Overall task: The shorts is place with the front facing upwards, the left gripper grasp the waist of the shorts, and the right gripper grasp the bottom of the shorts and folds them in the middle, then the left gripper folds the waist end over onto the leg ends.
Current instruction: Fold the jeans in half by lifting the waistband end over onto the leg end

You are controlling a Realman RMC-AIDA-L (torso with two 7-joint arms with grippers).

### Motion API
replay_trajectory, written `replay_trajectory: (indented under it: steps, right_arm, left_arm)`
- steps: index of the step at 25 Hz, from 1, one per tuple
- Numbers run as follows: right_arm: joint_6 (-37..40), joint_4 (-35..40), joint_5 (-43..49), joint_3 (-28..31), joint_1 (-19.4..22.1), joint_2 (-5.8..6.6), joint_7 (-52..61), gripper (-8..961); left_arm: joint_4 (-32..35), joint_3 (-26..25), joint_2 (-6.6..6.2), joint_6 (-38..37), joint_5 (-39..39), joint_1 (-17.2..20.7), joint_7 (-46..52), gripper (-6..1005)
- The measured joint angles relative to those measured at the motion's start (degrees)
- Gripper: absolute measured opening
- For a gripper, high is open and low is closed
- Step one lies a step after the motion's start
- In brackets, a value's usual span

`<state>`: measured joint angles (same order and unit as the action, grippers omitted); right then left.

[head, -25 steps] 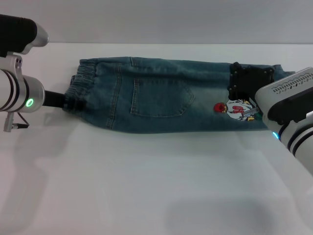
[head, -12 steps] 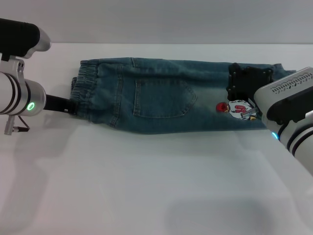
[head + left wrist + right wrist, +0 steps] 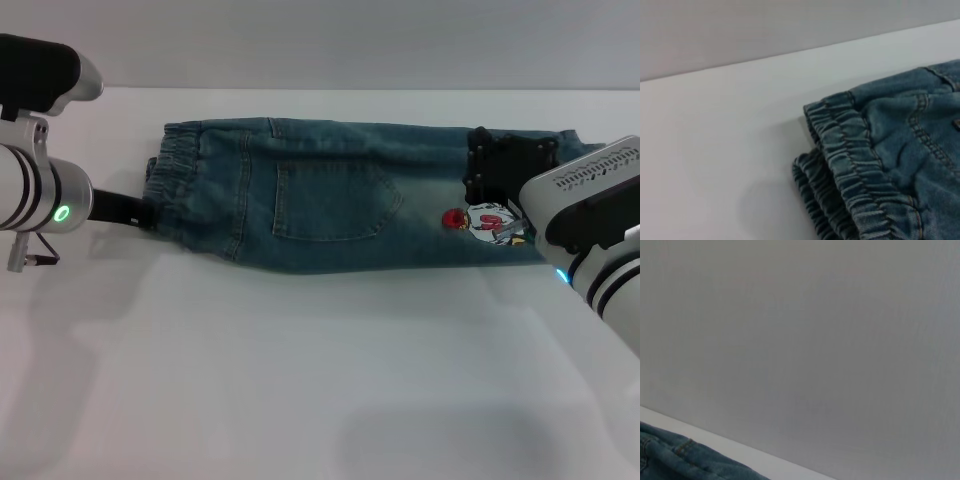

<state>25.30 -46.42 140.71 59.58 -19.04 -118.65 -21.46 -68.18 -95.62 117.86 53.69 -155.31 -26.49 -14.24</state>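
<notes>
The denim shorts (image 3: 330, 205) lie folded lengthwise across the white table, with a stitched pocket on top. The puckered elastic waist (image 3: 170, 190) is at the left and also shows at the lower right of the left wrist view. The leg ends (image 3: 565, 150) and the cartoon patch (image 3: 485, 222) are at the right. My left gripper (image 3: 140, 213) sits low at the outer edge of the waist, touching it. My right gripper (image 3: 508, 168) hovers over the denim beside the patch. A strip of denim (image 3: 685, 457) shows in the right wrist view.
The white table (image 3: 320, 380) stretches wide in front of the shorts. Behind the shorts the table's far edge meets a grey wall (image 3: 350, 40). My left arm's black and silver link (image 3: 40, 75) hangs over the far left corner.
The shorts have slid slightly to the right and the waist lies flatter. My left gripper has now closed on the waist's outer edge. The right gripper has hardly moved.
</notes>
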Motion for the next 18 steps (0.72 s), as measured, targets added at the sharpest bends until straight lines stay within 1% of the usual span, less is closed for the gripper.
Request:
replay_trajectory:
  steps: [8, 14, 15, 18]
  right_arm:
    - [0.0, -0.22, 0.0, 0.25, 0.09, 0.0, -0.02, 0]
    - [0.0, -0.26, 0.0, 0.45, 0.29, -0.04, 0.09, 0]
    - [0.0, -0.25, -0.01, 0.47, 0.31, -0.05, 0.16, 0]
    - [-0.03, 0.15, -0.38, 0.54, 0.15, -0.04, 0.37, 0]
  left_arm:
    - [-3.96, -0.21, -0.03, 0.1, 0.0, 1.53, 0.0, 30]
    - [-9.95, -0.16, 0.06, 0.79, 0.06, 3.78, 0.0, 30]
    - [-9.95, -0.16, 0.06, 0.79, 0.06, 3.78, 0.0, 30]
    - [-13.78, -0.38, 0.08, 2.78, 0.08, 4.33, 0.0, 30]
